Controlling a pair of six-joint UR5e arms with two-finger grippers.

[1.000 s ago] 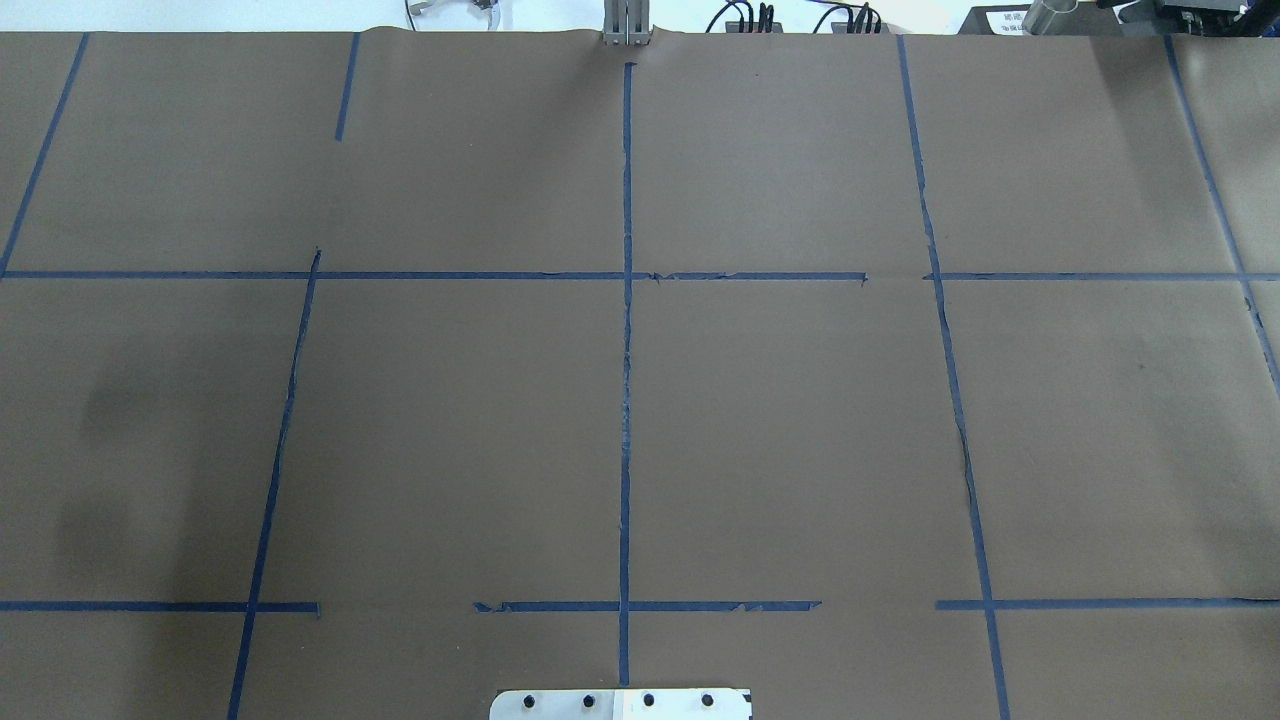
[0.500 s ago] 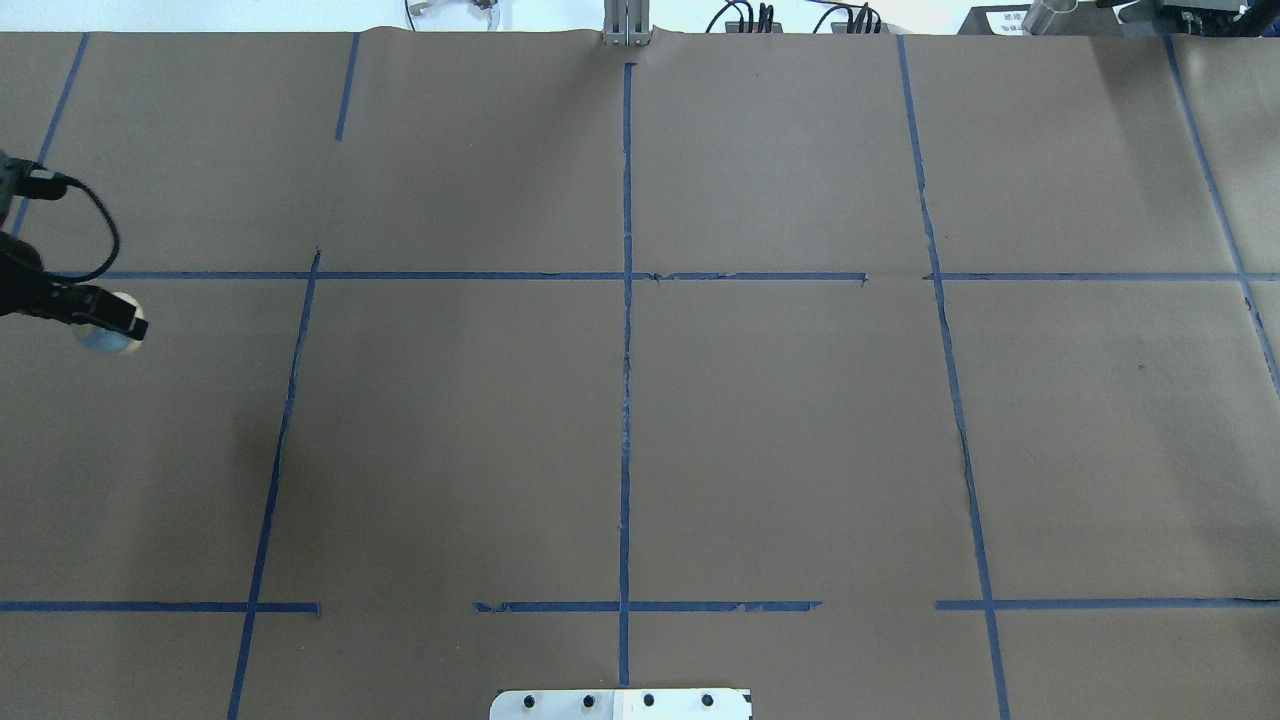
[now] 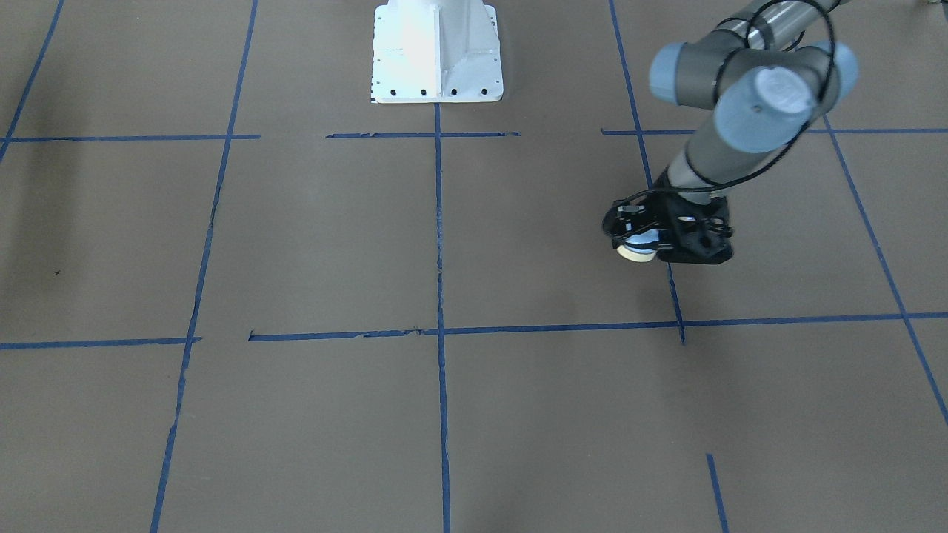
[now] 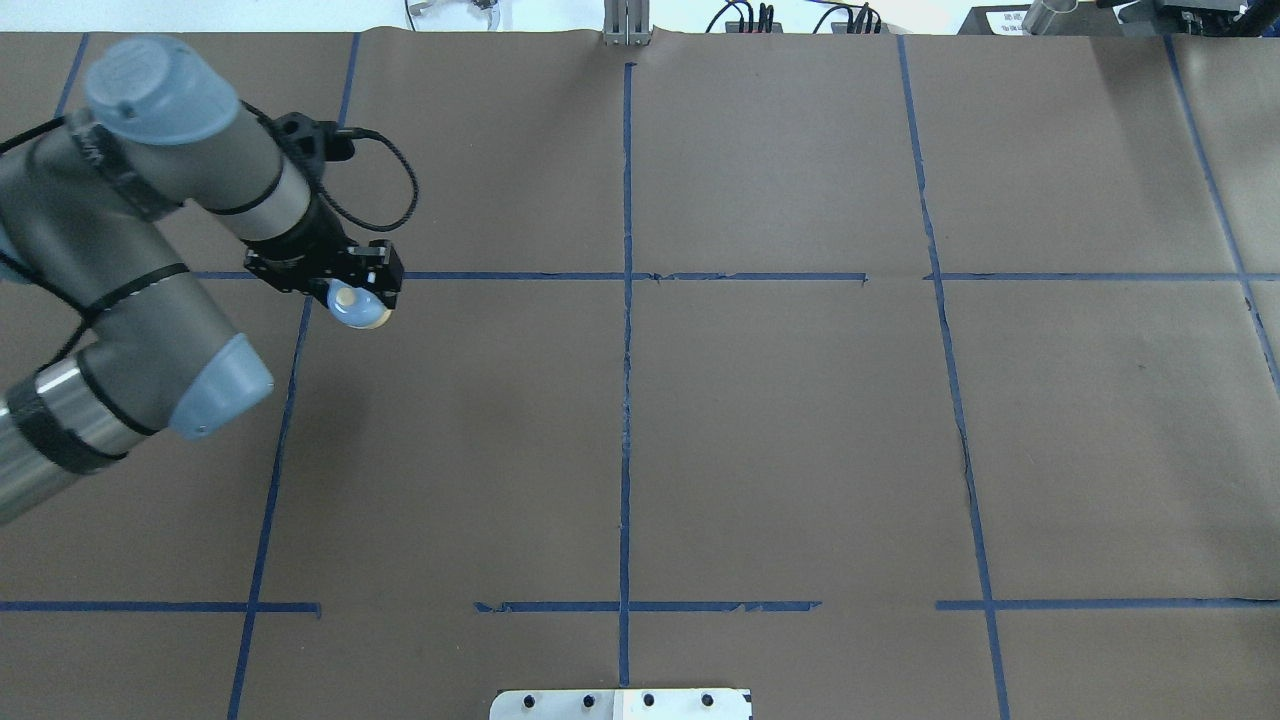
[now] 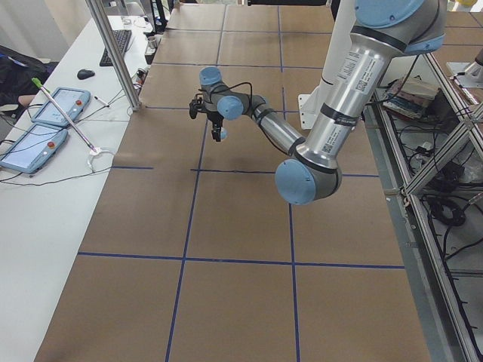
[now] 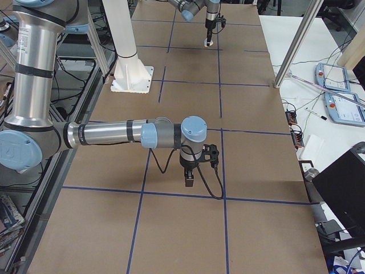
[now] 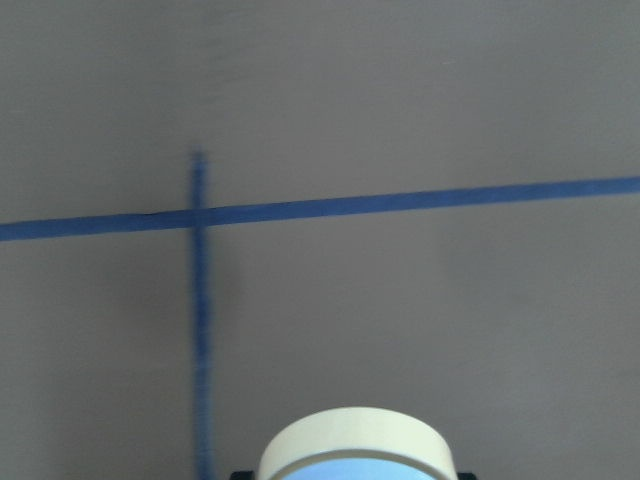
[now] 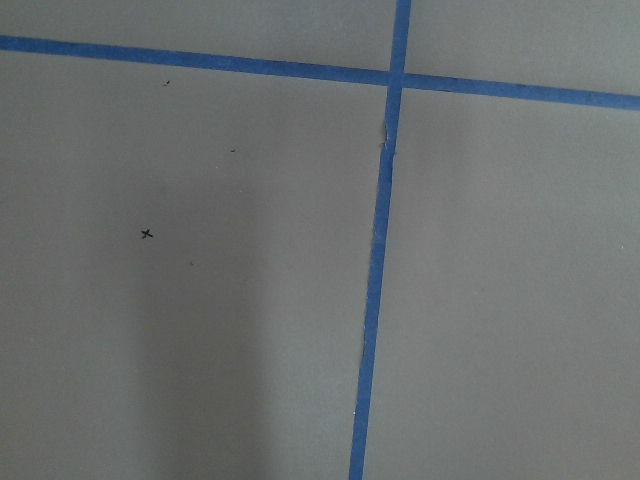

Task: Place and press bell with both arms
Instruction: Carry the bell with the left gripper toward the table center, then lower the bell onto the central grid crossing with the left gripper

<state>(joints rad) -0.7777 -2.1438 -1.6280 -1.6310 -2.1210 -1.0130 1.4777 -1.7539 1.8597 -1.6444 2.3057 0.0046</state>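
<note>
The light-blue bell (image 4: 358, 308) with its cream base ring and cream button sits between the fingers of my left gripper (image 4: 355, 300), which is shut on it and holds it above the brown table near a tape crossing. The front view shows the same gripper (image 3: 643, 240) and bell (image 3: 637, 249). The left wrist view shows only the bell's cream ring (image 7: 352, 445) and part of its light-blue body at the bottom edge. My right gripper (image 6: 190, 174) shows only in the exterior right view, low over the table by a tape line; I cannot tell whether it is open or shut.
The white pedestal base (image 3: 437, 52) stands at the robot's side of the table. Blue tape lines (image 4: 626, 350) divide the brown cover into squares. A metal post (image 4: 626, 25) and cables (image 4: 750, 18) sit at the far edge. A side bench holds tablets (image 5: 45, 121).
My left arm has come in from the left edge with the bell and moved right to the tape crossing. One second ago it was out of the overhead view.
</note>
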